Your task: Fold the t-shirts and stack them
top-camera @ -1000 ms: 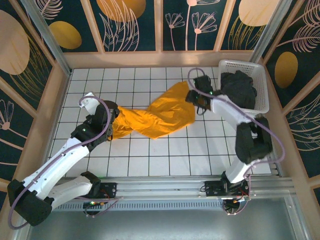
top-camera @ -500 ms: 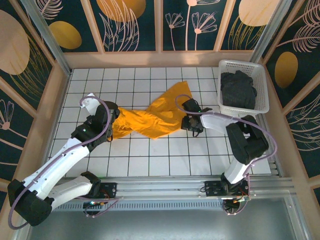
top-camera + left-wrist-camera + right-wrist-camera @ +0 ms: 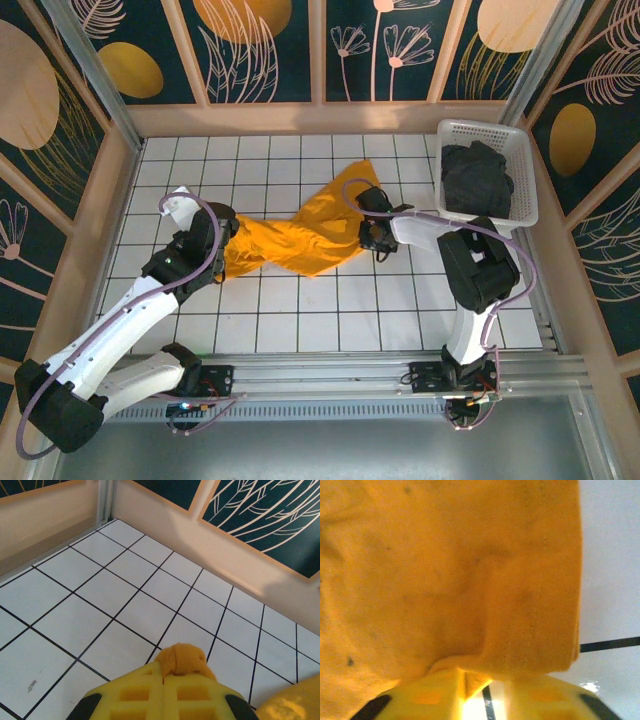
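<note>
A mustard t-shirt (image 3: 300, 238) is lying bunched and stretched across the middle of the white tiled desk (image 3: 300, 310). The left arm's jaws are pinching its left end, and the right arm's jaws are closing on its right edge. A dark charcoal t-shirt (image 3: 478, 180) is sitting heaped in the white basket (image 3: 480, 128) at the far right corner.

Close and blurred, the mustard t-shirt (image 3: 445, 570) runs off three edges of the right wrist view and covers the right tool's (image 3: 474, 682) tips. The left tool (image 3: 170, 672) is cut off by the bottom edge.
</note>
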